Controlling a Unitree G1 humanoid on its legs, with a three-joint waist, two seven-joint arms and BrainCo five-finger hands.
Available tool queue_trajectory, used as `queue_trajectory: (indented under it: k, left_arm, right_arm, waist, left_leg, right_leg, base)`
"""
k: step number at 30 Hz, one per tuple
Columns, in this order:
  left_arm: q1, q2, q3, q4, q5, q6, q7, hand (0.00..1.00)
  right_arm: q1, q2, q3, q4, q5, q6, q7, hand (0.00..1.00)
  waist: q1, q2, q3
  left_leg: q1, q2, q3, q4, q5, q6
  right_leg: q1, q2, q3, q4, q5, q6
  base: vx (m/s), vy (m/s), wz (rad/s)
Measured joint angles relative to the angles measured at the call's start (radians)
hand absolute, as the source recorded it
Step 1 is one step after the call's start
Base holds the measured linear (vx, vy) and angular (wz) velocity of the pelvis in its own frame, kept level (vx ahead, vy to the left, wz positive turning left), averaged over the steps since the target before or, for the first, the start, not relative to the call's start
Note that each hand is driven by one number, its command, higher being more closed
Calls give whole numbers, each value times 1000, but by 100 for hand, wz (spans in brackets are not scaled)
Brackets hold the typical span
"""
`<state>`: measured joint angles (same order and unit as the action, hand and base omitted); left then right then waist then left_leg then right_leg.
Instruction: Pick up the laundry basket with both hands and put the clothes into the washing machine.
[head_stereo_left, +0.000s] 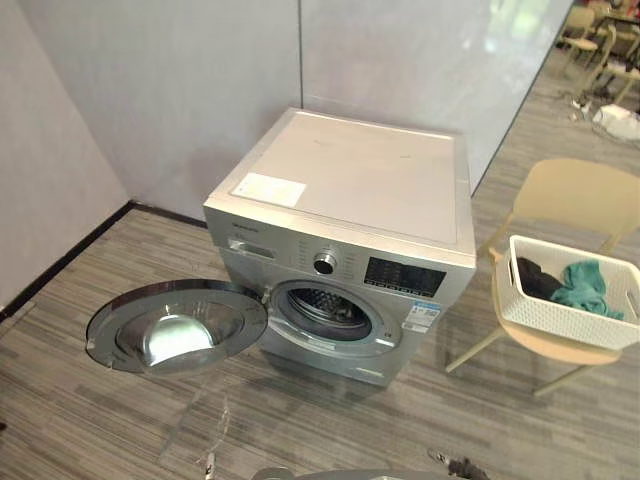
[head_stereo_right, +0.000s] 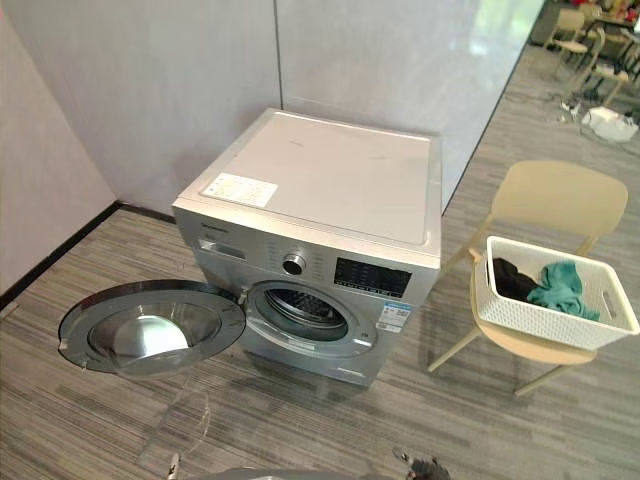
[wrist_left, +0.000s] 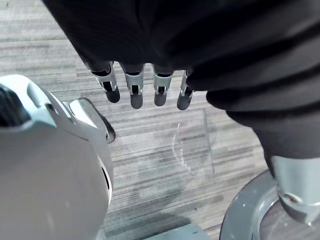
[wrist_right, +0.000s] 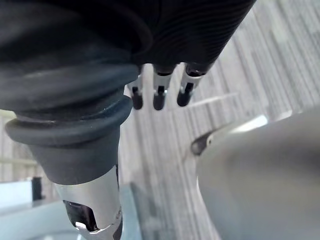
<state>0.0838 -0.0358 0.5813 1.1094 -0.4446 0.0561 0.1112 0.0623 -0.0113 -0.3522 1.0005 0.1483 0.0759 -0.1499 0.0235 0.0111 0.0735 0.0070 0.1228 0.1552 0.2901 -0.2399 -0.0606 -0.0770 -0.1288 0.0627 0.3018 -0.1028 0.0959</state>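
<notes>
Left robot hand (wrist_left: 135, 90) and right robot hand (wrist_right: 159, 92) are hanging straight-fingered, holding nothing; washing machine (head_stereo_left: 350, 200) door (head_stereo_left: 175, 325) is gaping near left; laundry basket (head_stereo_left: 560, 318) carrying clothes (head_stereo_left: 585, 285) is sitting on chair (head_stereo_left: 585, 190), right.

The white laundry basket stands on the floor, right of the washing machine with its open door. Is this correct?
No. The laundry basket stands on a beige chair, not the floor, as the left eye view shows; the rest is correct.

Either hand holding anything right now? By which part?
Nothing is held. The left hand and right hand both hang empty with relaxed fingers. The basket sits on the chair, apart from both.
</notes>
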Motion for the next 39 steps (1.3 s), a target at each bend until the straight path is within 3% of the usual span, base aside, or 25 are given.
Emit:
queue_trajectory:
  k: [3,4,8,10,11,12,13,14,16,19,20,21,22,23,24,25,26,27,28,29,31,32,33,36,39]
  left_arm:
    - [-41,-4,-31,-2,61,2,3,0]
    - [-46,-4,-42,-9,71,1,4,0]
    - [-55,6,-83,-40,113,-3,1,0]
    - [-43,20,-100,-40,135,-1,-4,0]
    - [-28,45,-98,-34,143,-1,-7,0]
    - [-24,38,-96,-16,145,2,-9,0]
    - [-18,17,-92,8,145,5,-17,0]
    - [-18,1,-78,14,152,5,-20,0]
    - [-17,2,-60,18,163,3,-20,0]
    - [6,7,-40,18,157,1,-19,0]
    - [26,15,-23,0,108,-15,-15,0]
    - [36,21,-18,-13,64,-19,-14,0]
    - [53,37,-18,-21,5,-21,-13,0]
    - [58,43,-17,-20,-20,-21,-11,0]
    - [86,45,-20,-9,-43,-17,-2,0]
    - [109,37,-22,6,-52,-4,0,0]
    - [115,18,-18,8,-57,5,-2,0]
    - [115,9,-16,7,-61,9,-3,0]
    - [115,7,-35,5,-58,9,-3,0]
    - [121,4,-74,1,-51,9,-3,0]
    - [134,-2,-85,0,-49,9,-3,0]
    - [133,-6,-76,-3,-49,9,-3,0]
    - [114,-19,-59,-16,-40,8,-1,0]
    - [98,-37,15,-17,-15,6,6,0]
    - [93,-54,58,-22,-15,5,25,0]
  right_arm:
    - [-23,6,-8,-29,-1,-10,-1,0]
    - [-16,8,-12,-33,-1,-9,-1,0]
    - [29,30,-105,-27,-3,-8,2,0]
    - [31,39,-206,1,-3,1,2,0]
    - [32,43,-247,22,-2,8,4,0]
    - [33,38,-266,38,-2,10,4,0]
    - [35,5,-306,54,-3,12,2,0]
    - [47,-22,-343,66,-2,16,1,0]
    - [70,-38,-367,90,-2,20,0,0]
    - [71,-29,-364,101,-1,21,0,0]
    - [62,-15,-358,125,-1,20,0,0]
    - [61,-10,-358,127,0,21,-1,0]
    - [60,-3,-352,130,0,20,-3,0]
    - [54,-3,-343,130,0,19,-3,0]
    - [52,-8,-318,123,-1,13,-4,0]
    - [58,-17,-289,110,-2,9,-4,0]
    - [54,-24,-276,98,-2,8,-5,0]
    - [49,-42,-265,70,-3,8,-14,0]
    - [40,-48,-265,71,-4,8,-18,0]
    - [16,-59,-266,75,-12,8,-20,0]
    - [13,-35,-257,66,-35,10,-20,0]
    - [27,-15,-244,45,-40,10,-20,0]
    - [34,-12,-238,29,-40,9,-23,0]
    - [32,-3,-224,26,-41,9,-24,0]
    - [37,-4,-175,13,-46,8,-25,0]
  waist:
    - [13,16,14]
    - [14,19,17]
    - [13,-17,17]
    - [12,-34,13]
    - [9,-55,7]
    - [6,-38,8]
    - [-9,8,14]
    - [-9,27,15]
    - [-12,21,16]
    - [-14,10,8]
    - [-22,3,10]
    - [-26,4,11]
    - [-31,6,22]
    - [-32,-1,30]
    - [-28,-9,41]
    - [-21,-18,47]
    - [-8,-11,47]
    - [0,-4,55]
    - [-4,5,64]
    - [1,29,82]
    - [7,44,84]
    - [8,50,76]
    - [11,55,74]
    - [33,50,73]
    - [48,35,69]
  left_leg:
    - [42,10,74,-32,6,3]
    - [70,13,101,-56,7,4]
    - [143,17,154,-98,26,-29]
    - [183,36,187,-139,52,-76]
    - [200,43,184,-159,61,-102]
    - [205,68,173,-171,62,-102]
    - [211,101,117,-194,62,-102]
    - [233,102,85,-213,66,-100]
    - [248,117,97,-212,108,-117]
    - [226,171,88,-144,113,-127]
    - [148,226,35,-4,114,-125]
    - [101,252,4,71,119,-111]
    - [11,288,-51,232,150,16]
    - [-18,301,-67,299,186,72]
    - [-63,323,-76,395,280,168]
    - [-85,334,-89,466,354,156]
    - [-97,323,-96,505,332,136]
    - [-155,239,-100,588,177,35]
    - [-173,192,-95,586,124,18]
    - [-173,74,-57,462,48,-2]
    - [-110,36,46,247,9,27]
    - [-69,26,61,148,-19,9]
    - [-61,13,67,101,-26,22]
    - [-37,-19,70,67,-18,40]
    - [32,-57,98,-4,-26,51]
  right_leg:
    - [-103,-25,-38,142,-6,0]
    - [-101,-52,-90,185,-47,-59]
    - [-101,-238,-209,323,-89,-55]
    - [-101,-314,-264,203,-27,-62]
    - [-83,-296,-267,113,0,61]
    - [-69,-261,-269,87,-4,91]
    - [-59,-205,-263,69,-4,92]
    - [-57,-178,-258,70,-11,96]
    - [-49,-154,-255,82,-33,92]
    - [-47,-109,-260,88,-63,58]
    - [-17,-69,-302,43,-60,46]
    - [4,-48,-320,17,-55,38]
    - [40,-10,-343,-25,-42,17]
    - [63,4,-347,-41,-39,10]
    - [106,29,-338,-65,-37,-11]
    - [128,42,-310,-79,-44,-29]
    - [128,46,-295,-79,-47,-36]
    - [123,48,-274,-86,-46,-46]
    - [124,48,-262,-93,-42,-53]
    - [126,43,-228,-104,-31,-64]
    - [125,44,-222,-109,-30,-50]
    - [125,46,-226,-121,-30,-47]
    - [124,40,-229,-138,-19,-33]
    - [150,34,-216,-210,23,-10]
    - [152,-12,-197,-136,-34,9]
  base:
    - [1,-64,-70]
    - [-10,-136,-60]
    - [37,-200,-35]
    - [164,-395,-77]
    - [109,-372,-89]
    - [125,-451,-81]
    - [129,-372,-64]
    - [108,-311,-49]
    - [54,-205,-25]
    - [8,-200,-4]
    - [-6,-232,31]
    - [2,-304,41]
    - [22,-219,20]
    - [33,-276,-5]
    - [68,-238,-35]
    - [79,-202,-48]
    - [116,-136,-50]
    - [91,-60,-31]
    - [120,-19,-42]
    - [92,56,-36]
    - [110,68,-35]
    - [107,41,3]
    - [148,59,16]
    - [181,83,-10]
    - [118,85,-17]
